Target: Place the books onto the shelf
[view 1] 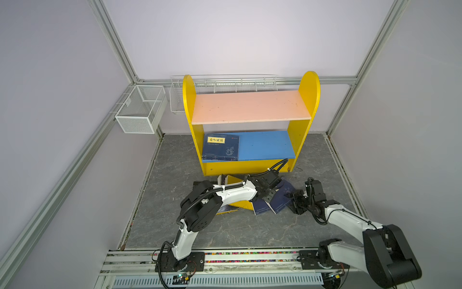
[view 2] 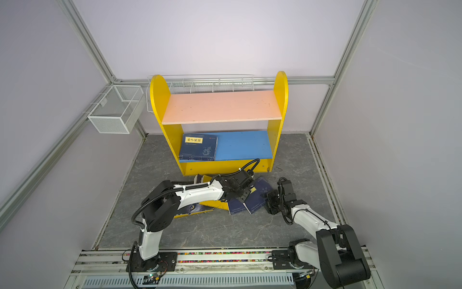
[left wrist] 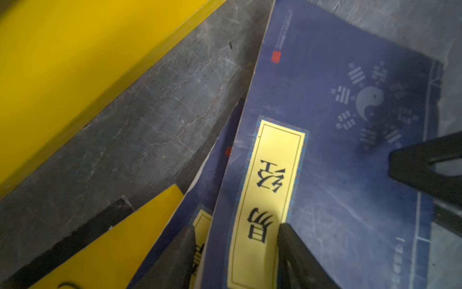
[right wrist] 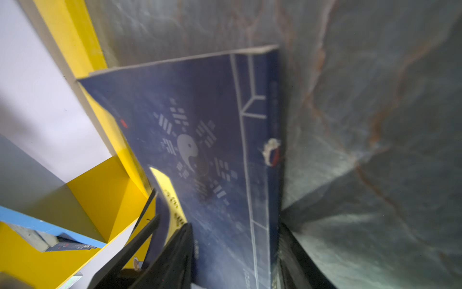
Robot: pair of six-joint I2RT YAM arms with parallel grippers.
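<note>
Rail: a metal rail (view 1: 250, 257) along the near edge carried both arm bases.
Floor: a grey marbled floor (view 1: 225, 230) lay under everything.
Left gripper: the left gripper (left wrist: 236, 226) was low over the pile. Its jaws stood apart astride the yellow title label of the top navy book (left wrist: 350, 187). They had not yet clamped it.
Right gripper: the right gripper (right wrist: 235, 225) was at that book's spine-side edge, with a finger on either side of the tilted cover. It had not yet gripped the cover.
Loose books: these were piled on the floor just in front of the shelf (view 1: 310, 85). The top navy book bore a yin-yang emblem. A second navy book (view 1: 261, 207) lay under it, and a yellow book (left wrist: 112, 250) lay beside and partly beneath.
Shelved book: the shelved book (view 1: 220, 147), navy with a yellow label, lay flat at the left end of the blue lower board (view 1: 265, 145).
Upper tier: a pink upper board (view 1: 250, 106).
Back wall: a white mesh basket (view 1: 140, 112) hung to the left, and a long wire rack (view 1: 225, 82) ran behind the shelf.
</note>
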